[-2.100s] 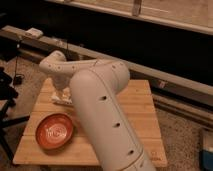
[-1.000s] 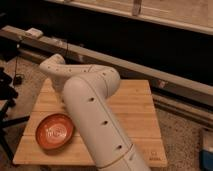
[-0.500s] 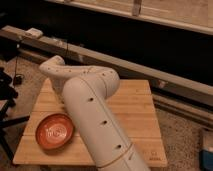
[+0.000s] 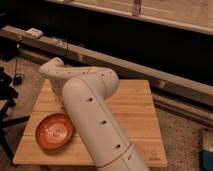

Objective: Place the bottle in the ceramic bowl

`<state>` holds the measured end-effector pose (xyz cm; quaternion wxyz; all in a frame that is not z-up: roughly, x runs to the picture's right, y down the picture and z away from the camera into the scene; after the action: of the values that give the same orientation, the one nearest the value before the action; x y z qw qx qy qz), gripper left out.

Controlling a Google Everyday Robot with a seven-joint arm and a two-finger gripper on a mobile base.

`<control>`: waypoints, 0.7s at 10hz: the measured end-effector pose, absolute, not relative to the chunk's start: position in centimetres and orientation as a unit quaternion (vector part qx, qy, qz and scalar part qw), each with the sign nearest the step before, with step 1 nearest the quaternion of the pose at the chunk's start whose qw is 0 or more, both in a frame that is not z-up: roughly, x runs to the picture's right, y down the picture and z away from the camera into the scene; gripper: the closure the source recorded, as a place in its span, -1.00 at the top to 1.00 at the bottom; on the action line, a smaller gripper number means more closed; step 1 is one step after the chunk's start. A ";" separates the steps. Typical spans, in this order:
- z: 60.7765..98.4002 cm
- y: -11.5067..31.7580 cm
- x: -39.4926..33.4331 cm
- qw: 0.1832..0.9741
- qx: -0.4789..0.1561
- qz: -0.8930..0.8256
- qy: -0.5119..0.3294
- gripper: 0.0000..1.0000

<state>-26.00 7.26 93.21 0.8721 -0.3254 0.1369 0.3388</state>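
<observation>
Orange-red bowl — claw seemingly behind arm.

The white arm rises from the bottom edge, bends sharply and reaches left, its gripper hidden behind it.

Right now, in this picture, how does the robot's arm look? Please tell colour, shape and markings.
The arm is off-white, built from thick, rounded tube-like links with smooth shells. Small dark round holes run in a row along the big front link and the thinner one. No cables or labels show. The gripper is hidden behind the big link, over the wooden table.
</observation>
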 end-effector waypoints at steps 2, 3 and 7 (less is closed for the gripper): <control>92.9 7.3 -25.9 0.871 -0.319 0.345 0.142 -0.55; 92.5 7.0 -25.5 0.873 -0.311 0.348 0.144 -0.76; 88.4 3.6 -23.1 0.878 -0.278 0.365 0.136 -1.00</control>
<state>-23.08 3.59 88.40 0.8783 -0.2779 0.1358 0.3646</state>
